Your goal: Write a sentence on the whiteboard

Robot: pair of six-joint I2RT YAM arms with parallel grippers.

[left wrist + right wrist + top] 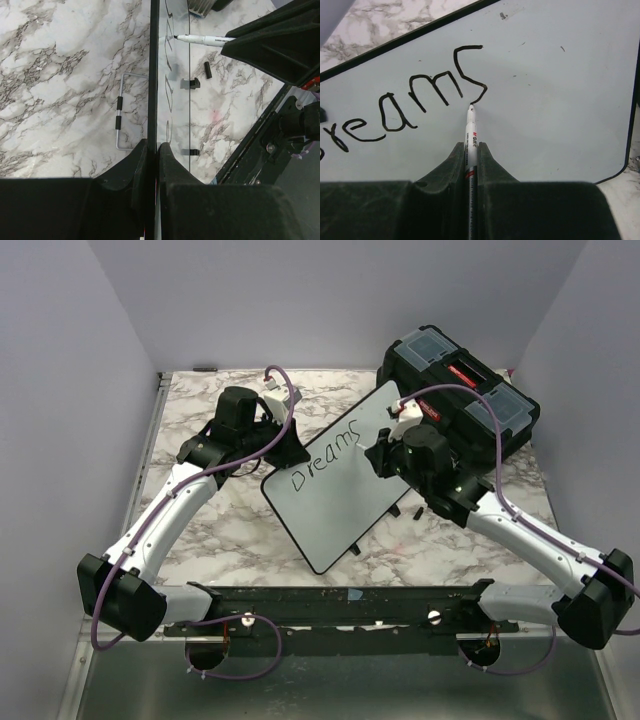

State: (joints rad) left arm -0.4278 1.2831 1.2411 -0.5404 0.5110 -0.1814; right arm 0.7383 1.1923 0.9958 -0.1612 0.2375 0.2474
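The whiteboard [340,490] lies tilted on the marble table, its black rim showing. On it is the black word "Dreams" [325,456], the only writing; it also shows in the right wrist view [410,102]. My right gripper [471,146] is shut on a white marker [470,135]. The marker's tip touches the board at the lower end of the letter "s". My left gripper [153,146] is shut on the whiteboard's edge [153,75], seen edge-on. The marker [202,39] shows there too, tip on the board.
A black toolbox [460,390] stands at the back right, touching the board's far corner. A bent metal stand wire [120,117] and a small black cap [208,69] lie on the marble table [220,530]. The board's right rim [634,100] is well away from the marker's tip.
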